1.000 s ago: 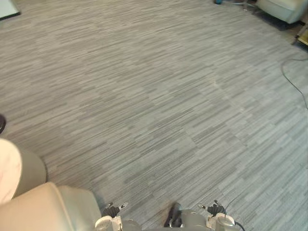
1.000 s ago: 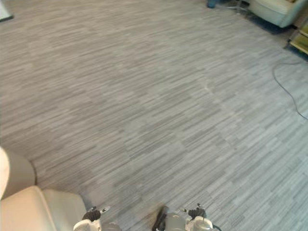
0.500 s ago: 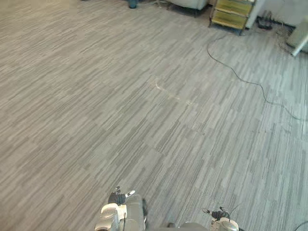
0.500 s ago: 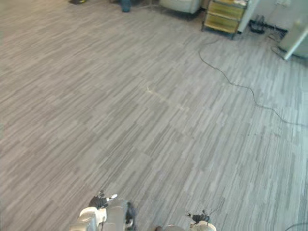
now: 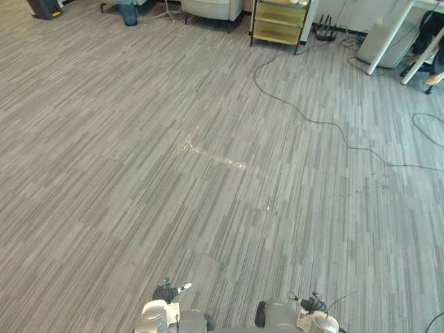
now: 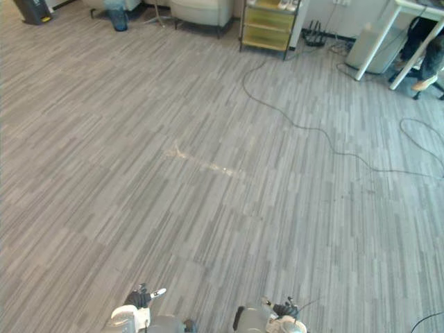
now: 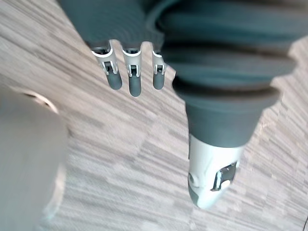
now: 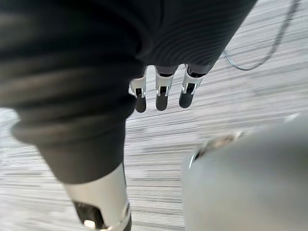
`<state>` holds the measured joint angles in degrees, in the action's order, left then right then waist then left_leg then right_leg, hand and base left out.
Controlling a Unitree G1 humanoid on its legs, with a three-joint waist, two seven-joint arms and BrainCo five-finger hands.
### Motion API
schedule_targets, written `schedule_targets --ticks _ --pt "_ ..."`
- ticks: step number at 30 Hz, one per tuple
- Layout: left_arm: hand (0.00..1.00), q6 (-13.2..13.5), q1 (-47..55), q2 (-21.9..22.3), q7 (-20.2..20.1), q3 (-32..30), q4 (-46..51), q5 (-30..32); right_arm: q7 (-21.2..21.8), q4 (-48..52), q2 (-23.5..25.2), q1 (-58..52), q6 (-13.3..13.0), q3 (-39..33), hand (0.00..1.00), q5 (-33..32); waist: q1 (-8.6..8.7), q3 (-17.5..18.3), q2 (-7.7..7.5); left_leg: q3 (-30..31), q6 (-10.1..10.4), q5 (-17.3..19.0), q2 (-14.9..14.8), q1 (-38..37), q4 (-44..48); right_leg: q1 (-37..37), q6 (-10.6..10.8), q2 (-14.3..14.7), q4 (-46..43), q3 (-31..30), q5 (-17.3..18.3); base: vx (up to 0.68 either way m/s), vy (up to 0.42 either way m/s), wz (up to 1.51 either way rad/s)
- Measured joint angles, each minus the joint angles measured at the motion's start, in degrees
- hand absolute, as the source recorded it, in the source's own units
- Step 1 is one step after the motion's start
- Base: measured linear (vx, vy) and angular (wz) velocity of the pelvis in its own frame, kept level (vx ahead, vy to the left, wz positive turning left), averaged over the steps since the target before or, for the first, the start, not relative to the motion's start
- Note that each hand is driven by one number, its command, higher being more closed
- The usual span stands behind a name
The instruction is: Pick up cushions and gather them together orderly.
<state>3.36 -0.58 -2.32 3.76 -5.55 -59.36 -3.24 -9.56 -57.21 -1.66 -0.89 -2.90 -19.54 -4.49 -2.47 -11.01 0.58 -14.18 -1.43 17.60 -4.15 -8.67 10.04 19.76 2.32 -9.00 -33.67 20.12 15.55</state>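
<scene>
Whole head view has swung to the robot's right: the camera turns, not the room, and the cream armchair seen low on the left a second ago has slipped out past the frame edge. Open grey striped carpet (image 5: 104, 173) ahead, a pale scuff (image 5: 215, 156) mid-floor. Left hand (image 7: 130, 77) hangs with fingers straight and relaxed, holding nothing; right hand (image 8: 161, 94) the same, empty. Where the cushions lie from here I cannot tell. Likely risk: turning on this way takes the robot off the cushions, with nothing gathered. Second risk: a long black cable (image 5: 307, 121) snakes across the carpet on the right; walking that way could snag a foot. Far edge holds a yellow shelf cart (image 5: 279, 21), a cream armchair (image 5: 208, 7) beside it, and a blue bin (image 5: 128, 12). White table legs (image 5: 388, 35) and a person's shoe (image 5: 433, 78) show far right. Nothing blocks the near floor.
</scene>
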Motion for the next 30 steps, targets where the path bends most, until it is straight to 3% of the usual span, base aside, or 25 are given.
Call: schedule_targets --ticks 1,2,3,4,6,7,8,10,11,12,14,16,17,18,19,20,21,22,23,24,25,26,28,29,30 --pt "0.0 0.0 -0.32 -0.02 -0.04 0.54 -0.99 0.53 0.04 -0.11 -0.64 0.45 0.1 0.0 0.0 0.02 0.55 -0.19 0.19 0.29 0.45 -0.24 -1.03 -2.18 -2.15 1.58 -0.4 1.36 11.28 -0.14 -5.84 0.68 -0.266 0.34" --pt "0.0 -0.02 -0.08 -0.13 -0.03 0.52 -1.13 0.98 0.02 -0.44 -1.12 0.09 0.15 -0.05 0.0 0.04 1.11 -0.29 -0.07 0.97 2.72 -0.15 -1.5 -4.5 -2.87 1.35 -0.9 2.66 19.24 -1.9 -13.79 0.57 -0.232 0.31" --pt "0.0 -0.01 0.15 -0.18 -0.02 0.47 -1.13 0.98 0.02 -0.63 -1.27 -0.06 0.16 -0.05 0.0 0.04 1.32 -0.28 -0.04 1.49 3.23 0.04 -1.61 -5.09 -2.92 1.09 -1.26 3.17 19.52 -2.71 -16.69 0.63 -0.266 0.15" --pt "0.0 0.01 0.43 0.25 0.1 -0.05 -2.02 1.01 0.11 -1.23 -2.56 0.27 0.19 -0.49 0.0 0.08 1.72 0.01 1.92 2.96 4.5 0.45 -4.2 -6.23 -1.5 0.59 -4.78 5.5 16.59 -3.2 -17.98 0.5 -0.197 -0.05" --pt "0.0 0.01 0.21 1.06 -0.05 -0.83 -2.25 1.57 0.26 -1.38 -2.96 0.6 0.2 -0.95 0.0 0.08 1.66 -0.02 2.63 4.85 8.54 -2.42 -5.13 -3.83 6.34 0.46 -5.75 5.5 12.21 -3.47 -13.08 0.61 -0.282 -0.08" --pt "0.0 0.05 0.18 1.99 -0.12 -3.34 -1.71 1.94 0.23 -1.11 -2.85 0.12 0.38 -1.28 0.0 0.02 1.8 -0.13 3.05 6.43 7.96 -6.97 -6.08 0.41 18.65 -2.08 -6.01 5.88 11.47 -3.38 -9.99 0.82 -0.386 -0.11" --pt "0.0 0.11 0.48 2.84 -0.15 -5.29 -0.46 1.94 0.26 -0.17 -2.44 -0.65 0.34 -0.68 0.0 -0.11 1.62 -0.31 3.8 7.94 7.22 -13.16 -8.59 7.51 36.88 -7.31 -6.73 7.07 13.08 -3.62 -7.61 0.7 -0.321 -0.16" --pt "0.0 0.18 0.62 3.09 -0.33 -6.22 0.67 1.92 0.29 0.14 -1.87 -0.84 0.2 -0.44 0.0 -0.15 1.27 -0.73 3.95 7.63 6.39 -11.49 -10.85 12.23 48.46 -11.91 -7.23 8.33 14.53 -4.43 -6.03 0.44 -0.11 -0.29" --pt "0.0 0.22 0.66 2.97 -0.32 -6.34 2.53 1.89 0.27 0.21 -0.48 -0.89 0.04 -0.36 0.0 -0.58 0.11 -1.17 3.19 5.97 5.78 -9.16 -11.85 16.95 54.63 -17.39 -7.06 8.65 16.46 -5.87 -4.1 0.58 -0.114 -0.43" --pt "0.0 0.24 0.67 3.11 -0.34 -6.11 3.7 1.87 0.2 0.34 -0.05 -1.08 -0.03 0.08 0.0 -0.71 -0.48 -1.09 2.99 4.21 5.33 -7.76 -12.29 21.04 54.79 -20.64 -6.6 8.56 18.35 -6.48 -2.77 0.62 -0.102 -0.4" --pt "0.0 0.3 0.71 3.14 -0.34 -5.69 4.59 1.71 0.04 0.44 -0.04 -1.04 0.01 0.43 0.0 -1.53 -0.88 -0.99 2.97 2.29 4.82 -6.39 -12.27 25.24 51.44 -23.33 -6.34 8.37 19.84 -7.04 -1.02 0.32 -0.015 -0.16" --pt "0.0 0.92 0.77 2.95 -0.22 -5.81 5.22 1.2 -0.17 0.37 0.39 -0.36 -0.03 0.32 0.0 -2.75 -1.14 -1.0 2.65 -2.12 4.61 -5.26 -10.3 29.39 36.86 -27.07 -4.56 7.08 21.47 -8.06 0.62 0.52 0.078 -0.2" --pt "0.0 1.22 0.78 2.88 -0.17 -5.73 5.21 0.85 -0.29 0.2 0.56 -0.32 0.01 -0.13 0.0 -2.79 -1.27 -0.97 2.33 -2.93 4.65 -6.69 -6.97 30.06 23.98 -29.32 -3.44 5.66 22.85 -8.63 1.77 0.59 0.116 -0.26" --pt "0.0 1.33 0.87 2.86 -0.15 -5.71 5.2 0.84 -0.35 0.08 0.57 -0.31 0.0 -0.29 0.0 -2.77 -1.4 -0.84 2.08 -2.75 5.4 -8.71 -5.31 30.02 16.87 -30.21 -2.87 5.04 23.69 -9.2 2.35 0.63 0.172 -0.4" --pt "0.0 1.37 1.16 2.71 -0.16 -5.63 5.26 0.83 -0.4 -0.01 0.53 -0.18 0.02 -0.48 0.0 -2.76 -2.03 -0.76 1.87 -2.35 5.96 -14.85 -3.6 29.79 8.06 -31.79 -2.0 4.46 25.24 -10.4 3.34 0.65 0.204 -0.6" --pt "0.0 1.32 1.01 1.07 -0.11 -4.1 4.11 0.87 -0.47 -0.87 1.27 -0.29 0.03 -0.29 0.0 -2.71 -2.96 0.67 -0.21 -2.84 2.2 -17.12 -1.27 29.68 8.49 -33.0 -2.4 2.91 27.2 -13.49 2.98 0.68 0.203 -0.48" --pt "0.0 1.29 0.69 0.56 -0.09 -3.77 3.76 0.87 -0.45 -1.17 1.6 -0.12 0.06 -0.33 0.0 -2.7 -2.72 0.9 -0.73 -2.87 1.16 -16.29 -0.81 29.77 8.96 -32.88 -2.76 2.27 27.07 -13.98 2.04 0.71 0.198 -0.17" --pt "0.0 1.16 0.37 0.06 -0.14 -3.65 3.31 0.91 -0.43 -1.17 2.0 -0.02 0.07 -0.51 0.0 -2.58 -2.18 0.83 -1.49 -2.73 -0.76 -15.25 -0.67 29.92 11.31 -32.51 -1.67 1.63 25.37 -15.58 -0.51 0.84 0.25 0.13" --pt "0.0 1.28 0.4 -0.76 -0.09 -3.87 2.66 0.88 -0.28 -1.71 2.34 -0.56 0.08 -0.57 0.0 -2.3 -2.32 1.42 -3.14 -2.75 -2.46 -12.66 -0.36 28.68 14.51 -30.45 1.33 1.05 17.72 -18.2 -3.72 0.81 0.253 0.08" --pt "0.0 1.24 0.41 -1.04 -0.08 -3.67 2.32 0.91 -0.28 -2.15 2.32 -0.59 0.05 -0.57 0.0 -2.3 -2.31 1.7 -3.52 -2.82 -2.42 -11.74 -0.17 27.92 14.79 -29.54 2.59 0.96 14.54 -18.62 -4.74 0.78 0.231 -0.16" --pt "0.0 1.17 0.5 -1.62 -0.09 -2.48 1.59 0.92 -0.1 -2.37 2.04 -0.46 -0.04 -0.47 0.0 -2.2 -2.22 1.87 -3.72 -2.88 -1.19 -7.83 -0.35 23.21 13.34 -24.6 10.47 0.7 0.75 -19.38 -10.02 0.62 0.143 -0.16" --pt "0.0 0.74 0.37 -2.45 -0.11 -1.1 0.64 1.12 0.06 -2.29 2.28 -0.25 -0.25 -0.04 0.0 -2.18 -1.48 1.53 -3.93 -2.8 -0.3 -5.61 0.27 18.75 11.21 -18.23 13.24 -1.0 -14.56 -19.1 -11.21 0.7 0.111 -0.19" --pt "0.0 0.18 0.41 -2.48 0.02 -0.53 0.21 1.72 0.21 -2.09 2.13 -0.33 -0.07 0.4 0.0 -2.14 -0.91 1.58 -4.35 -3.26 -0.37 -5.06 0.75 13.36 8.64 -13.12 10.79 -3.11 -24.38 -15.76 -8.93 0.46 0.025 -0.15" --pt "0.0 0.0 0.47 -1.91 0.07 0.54 0.32 1.97 0.41 -0.91 1.75 -0.65 0.02 0.81 0.0 -1.78 -0.68 0.98 -2.79 -3.99 -0.38 -5.05 0.41 6.23 4.13 -8.09 5.42 -4.17 -27.13 -10.98 -5.43 0.39 -0.008 -0.24" --pt "0.0 0.0 0.46 -1.77 0.06 0.57 0.31 1.97 0.46 -0.55 1.61 -0.72 -0.04 0.9 0.0 -1.67 -0.68 0.92 -2.63 -4.01 -0.38 -5.05 0.38 5.02 3.29 -7.28 4.67 -4.13 -26.59 -10.13 -4.71 0.49 -0.02 -0.18"
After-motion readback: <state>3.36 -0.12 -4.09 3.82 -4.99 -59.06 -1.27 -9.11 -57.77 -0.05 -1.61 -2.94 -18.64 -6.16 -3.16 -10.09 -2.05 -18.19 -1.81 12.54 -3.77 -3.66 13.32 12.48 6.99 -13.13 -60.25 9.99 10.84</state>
